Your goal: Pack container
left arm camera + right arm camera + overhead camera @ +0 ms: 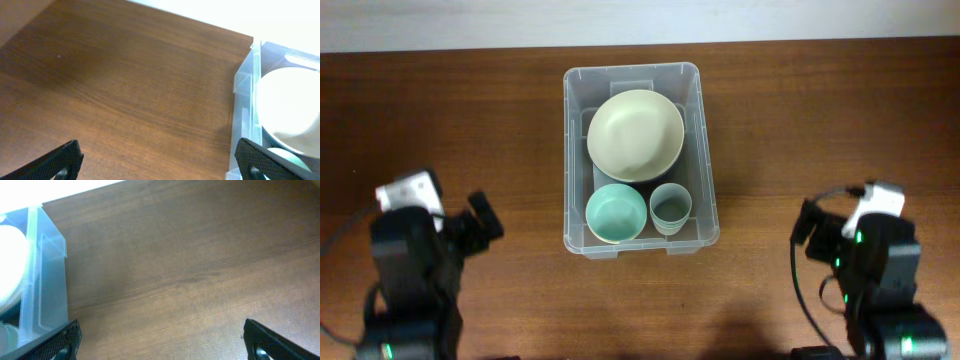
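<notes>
The container [572, 150] sits mid-bench. Inside it are a cream bowl [635, 135] at 12 o'clock, a teal bowl [616, 213] at 7 and a grey cup [671, 208] at 5, all upright. The left gripper [478, 225] at 8 o'clock and the right gripper [808, 235] at 4 are both spread wide and empty. Packing looks done, so the arms are best parked well off the rim, where they cannot nudge anything.
</notes>
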`<state>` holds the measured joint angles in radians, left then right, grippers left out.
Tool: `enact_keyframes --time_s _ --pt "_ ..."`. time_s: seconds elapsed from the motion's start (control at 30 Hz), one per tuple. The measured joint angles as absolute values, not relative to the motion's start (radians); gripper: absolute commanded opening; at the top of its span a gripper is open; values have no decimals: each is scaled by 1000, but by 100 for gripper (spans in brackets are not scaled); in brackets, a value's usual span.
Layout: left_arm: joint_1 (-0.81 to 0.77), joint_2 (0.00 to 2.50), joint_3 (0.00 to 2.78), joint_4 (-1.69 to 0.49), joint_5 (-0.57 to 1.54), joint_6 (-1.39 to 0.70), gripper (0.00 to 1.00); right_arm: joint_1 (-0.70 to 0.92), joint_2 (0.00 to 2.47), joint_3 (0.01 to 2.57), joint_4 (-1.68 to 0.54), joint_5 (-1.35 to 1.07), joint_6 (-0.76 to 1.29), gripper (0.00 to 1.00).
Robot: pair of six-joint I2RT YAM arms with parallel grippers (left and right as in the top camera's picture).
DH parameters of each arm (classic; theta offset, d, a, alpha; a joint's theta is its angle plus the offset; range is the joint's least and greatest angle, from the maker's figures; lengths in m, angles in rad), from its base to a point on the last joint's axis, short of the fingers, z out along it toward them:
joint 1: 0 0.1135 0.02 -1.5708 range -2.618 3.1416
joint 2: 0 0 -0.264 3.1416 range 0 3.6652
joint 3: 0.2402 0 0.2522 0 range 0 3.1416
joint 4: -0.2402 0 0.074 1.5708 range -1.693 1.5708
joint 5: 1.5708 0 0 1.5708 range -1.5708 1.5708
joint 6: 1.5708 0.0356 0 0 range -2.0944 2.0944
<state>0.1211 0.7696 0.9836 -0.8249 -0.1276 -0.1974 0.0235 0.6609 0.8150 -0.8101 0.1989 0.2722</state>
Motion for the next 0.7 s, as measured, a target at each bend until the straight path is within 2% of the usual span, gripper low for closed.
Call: enact_keyframes --time_s 0.2,0.7 --pt "121 596 875 -839 -146 -197 100 25 513 721 -823 207 285 99" --pt "121 582 870 -852 -150 -197 100 26 509 719 -886 210 288 99"
